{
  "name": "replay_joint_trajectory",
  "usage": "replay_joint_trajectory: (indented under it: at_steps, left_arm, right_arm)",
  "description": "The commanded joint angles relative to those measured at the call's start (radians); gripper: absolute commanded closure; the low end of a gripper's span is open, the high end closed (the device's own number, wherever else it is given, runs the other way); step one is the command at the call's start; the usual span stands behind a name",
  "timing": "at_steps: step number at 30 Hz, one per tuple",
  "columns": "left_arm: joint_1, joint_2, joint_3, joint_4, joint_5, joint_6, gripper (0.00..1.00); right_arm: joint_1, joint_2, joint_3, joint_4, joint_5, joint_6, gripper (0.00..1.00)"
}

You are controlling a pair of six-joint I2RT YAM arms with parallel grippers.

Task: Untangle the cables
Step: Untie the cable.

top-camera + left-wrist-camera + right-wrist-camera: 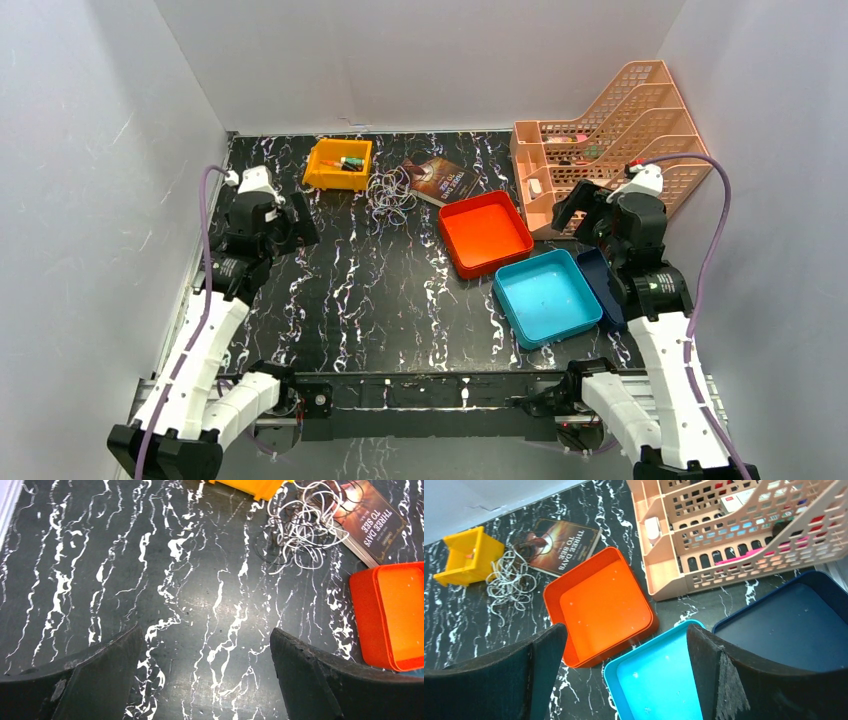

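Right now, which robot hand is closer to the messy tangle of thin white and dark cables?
Left. The left gripper hovers to the left of the cable tangle, not touching it. The right gripper is farther to the right, beyond the orange square tray.

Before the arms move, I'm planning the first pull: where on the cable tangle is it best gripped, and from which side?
Probably the loose whitish loops at the near edge of the cables, approached from above on the near-left side by the open left end effector. There they spread over bare table; the far side is hemmed by the yellow bin and the book.
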Motion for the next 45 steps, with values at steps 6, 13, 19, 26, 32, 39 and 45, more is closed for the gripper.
replay_joint_trajectory:
  at_steps: [6,13,19,26,32,39,45]
  left_arm:
    - [0.013,0.156,0.114,0.154,0.333,-0.045,0.02]
    - [0.013,0.362,0.221,0.263,0.471,-0.085,0.02]
    - [-0.006,0.482,0.278,0.285,0.467,-0.053,0.06]
    - [-0.127,0.646,0.382,0.282,0.391,-0.009,0.09]
    - [-0.225,0.814,0.508,0.226,0.291,0.061,0.13]
    - [-0.267,0.976,0.697,0.082,0.115,0.076,0.27]
    - [-0.265,1.057,0.836,0.060,0.110,0.027,0.38]
  right_arm:
    - [-0.034,-0.013,0.058,0.050,-0.150,-0.003,0.02]
    - [-0.037,-0.039,0.015,0.009,-0.178,0.016,0.02]
    - [-0.037,-0.061,-0.013,-0.023,-0.167,0.019,0.02]
    - [-0.037,-0.072,-0.042,-0.036,-0.174,0.039,0.02]
    - [-0.037,-0.074,-0.068,-0.038,-0.201,0.054,0.02]
    - [-0.037,-0.082,-0.087,-0.049,-0.187,0.055,0.02]
    - [-0.037,-0.098,-0.104,-0.055,-0.185,0.061,0.02]
